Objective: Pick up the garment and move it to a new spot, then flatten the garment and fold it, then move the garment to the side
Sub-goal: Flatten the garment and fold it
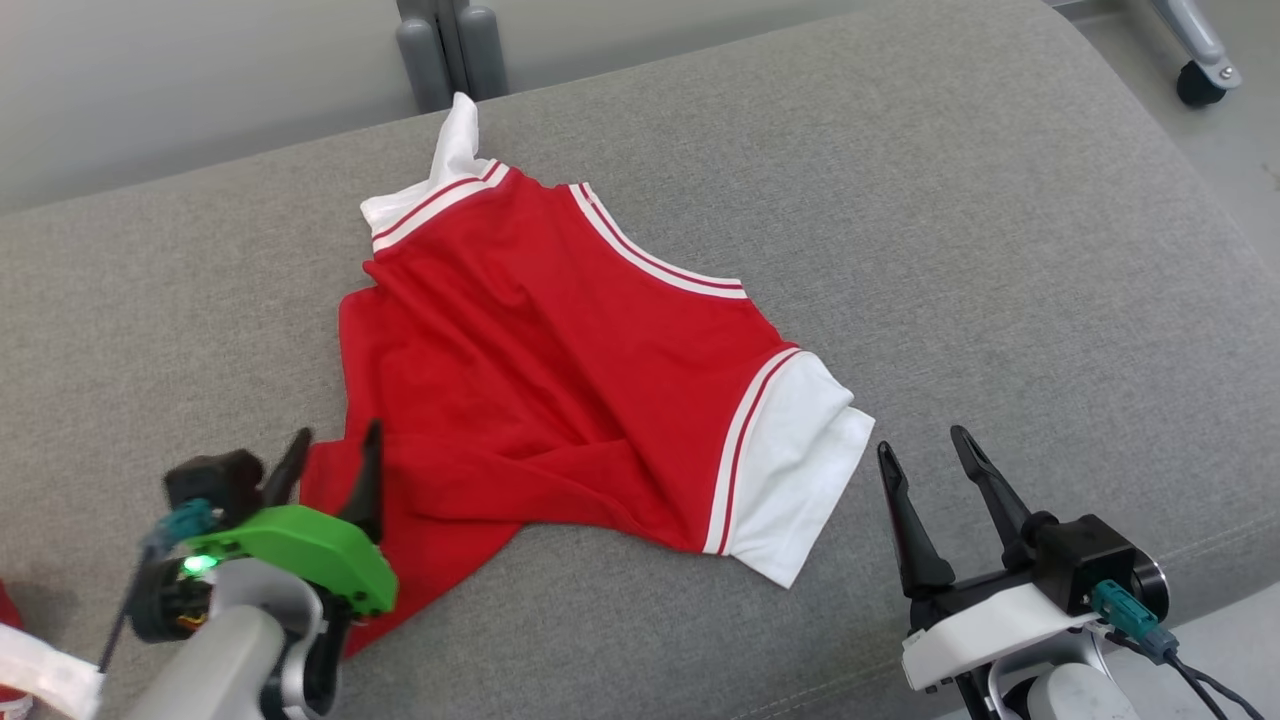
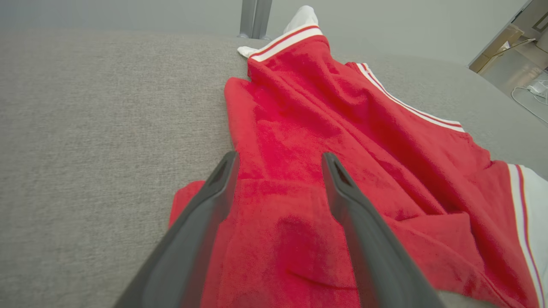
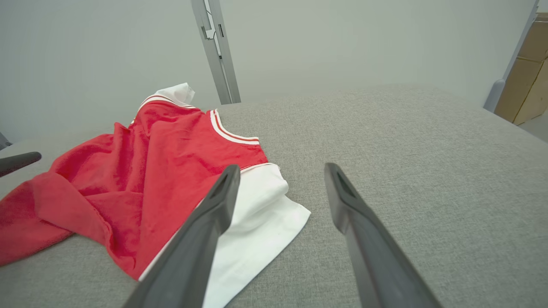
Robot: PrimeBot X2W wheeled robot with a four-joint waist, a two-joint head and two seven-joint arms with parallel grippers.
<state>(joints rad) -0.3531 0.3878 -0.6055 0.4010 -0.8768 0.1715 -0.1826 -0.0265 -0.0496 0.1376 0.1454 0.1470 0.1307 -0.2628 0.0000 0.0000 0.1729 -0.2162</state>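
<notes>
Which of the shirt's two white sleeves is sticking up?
The far sleeve, near the grey post: its tip stands up. The near sleeve, beside the right gripper, lies flat.

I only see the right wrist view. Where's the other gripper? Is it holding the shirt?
Observer: No, the left gripper is open, over the shirt's red bottom corner.
Operator: Is my gripper on the sleeve?
Observer: No, from the head view the right gripper is open beside the white sleeve, not over it.
Operator: Anything else around?
Observer: A bit of red and white cloth at the head view's lower left edge.
</notes>
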